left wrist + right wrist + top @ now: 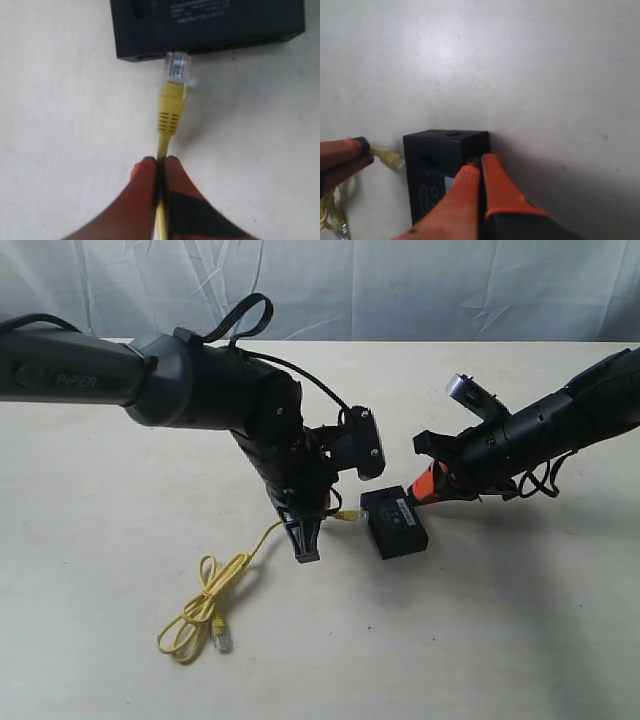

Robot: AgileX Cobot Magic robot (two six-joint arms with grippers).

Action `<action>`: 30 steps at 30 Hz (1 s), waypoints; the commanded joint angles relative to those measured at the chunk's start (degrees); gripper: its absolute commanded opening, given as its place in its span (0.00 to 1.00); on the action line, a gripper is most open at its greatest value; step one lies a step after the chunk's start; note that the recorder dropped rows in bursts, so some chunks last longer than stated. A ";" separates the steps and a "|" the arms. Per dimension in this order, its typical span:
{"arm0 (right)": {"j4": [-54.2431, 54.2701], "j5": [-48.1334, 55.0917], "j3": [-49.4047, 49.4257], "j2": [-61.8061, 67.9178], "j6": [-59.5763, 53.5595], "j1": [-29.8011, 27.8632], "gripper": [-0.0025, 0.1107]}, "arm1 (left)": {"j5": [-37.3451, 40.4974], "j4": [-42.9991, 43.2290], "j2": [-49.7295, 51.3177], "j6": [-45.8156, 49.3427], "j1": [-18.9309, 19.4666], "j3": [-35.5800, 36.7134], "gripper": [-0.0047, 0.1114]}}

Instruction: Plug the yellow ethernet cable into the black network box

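Our left tool [159, 162] is gripping the yellow ethernet cable [169, 107], jaws closed just behind its boot, holding the clear plug [177, 66] at a port mouth of the black network box [210, 25]. Most of the plug is showing, so we are judging it unseated. Our right tool [480, 165], fingers together, is bracing the box on the worktop [545, 75].

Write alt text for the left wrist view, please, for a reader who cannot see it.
The left gripper, with orange fingers, pinches the yellow ethernet cable just behind its boot, and the clear plug meets the side of the black network box on a pale table.
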 commanded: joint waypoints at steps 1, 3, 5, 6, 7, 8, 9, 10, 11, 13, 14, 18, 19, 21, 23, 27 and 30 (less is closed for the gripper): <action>0.13 0.83 -0.10 -0.49 0.38 -1.44 0.01 | 0.81 -0.02 -1.93 -2.02 -0.11 -0.35 0.04; 0.13 0.72 -0.10 -0.49 0.38 -1.57 0.01 | 1.34 -0.65 -1.49 -1.82 -0.11 -0.35 0.04; 0.13 0.72 -0.10 -0.49 0.38 -1.57 0.01 | 2.03 -0.75 -0.71 -1.60 -0.11 -0.35 0.04; 0.13 0.72 -0.10 -0.49 0.38 -1.57 0.01 | 2.65 -0.89 -0.46 -1.48 -0.11 -0.35 0.04; 0.13 0.72 -0.10 -0.49 0.38 -1.57 0.01 | 3.08 -0.89 -0.16 -1.48 -0.11 -0.35 0.04; 0.13 0.61 -0.10 -0.49 0.38 -1.54 0.01 | 3.38 -0.78 0.04 -1.38 -0.11 -0.35 0.04; 0.13 0.48 -0.10 -0.49 0.38 -1.54 0.01 | 3.47 -0.64 0.06 -1.38 -0.11 -0.35 0.04; 0.13 0.48 -0.10 -0.49 0.38 -1.54 0.01 | 3.31 -0.51 0.21 -1.38 -0.11 -0.35 0.04; 0.13 0.48 -0.10 -0.49 0.38 -1.54 0.01 | 3.00 -0.43 0.38 -1.38 -0.11 -0.35 0.04; 0.13 0.48 -0.10 -0.49 0.38 -1.54 0.01 | 2.30 -0.72 0.49 -0.04 -0.11 -0.35 0.04; 0.13 0.48 -0.10 -0.49 0.38 -1.54 0.01 | 2.03 -1.30 0.53 0.95 -0.11 -0.35 0.04; 0.13 0.61 -0.10 -0.49 0.38 -0.99 0.01 | 0.94 -3.10 0.53 2.69 -0.11 -0.35 0.04; 0.26 0.76 -0.10 -0.49 0.38 -0.84 0.01 | 0.80 -3.21 0.53 2.69 -0.11 -0.35 0.04; 0.12 0.62 -0.10 -0.38 0.38 -0.24 0.01 | 1.07 -3.30 0.53 2.69 -0.11 -0.35 0.04; 0.12 0.62 -0.10 -0.26 0.38 0.30 0.01 | 1.74 -3.30 0.53 2.69 -0.11 -0.35 0.04; 0.23 0.62 -0.10 -0.26 0.38 0.84 0.01 | 3.37 -2.90 0.53 2.69 -0.11 -0.35 0.04; 0.23 0.62 -0.10 -0.26 0.38 0.84 0.01 | 4.24 -2.90 0.53 2.69 -0.11 -0.35 0.04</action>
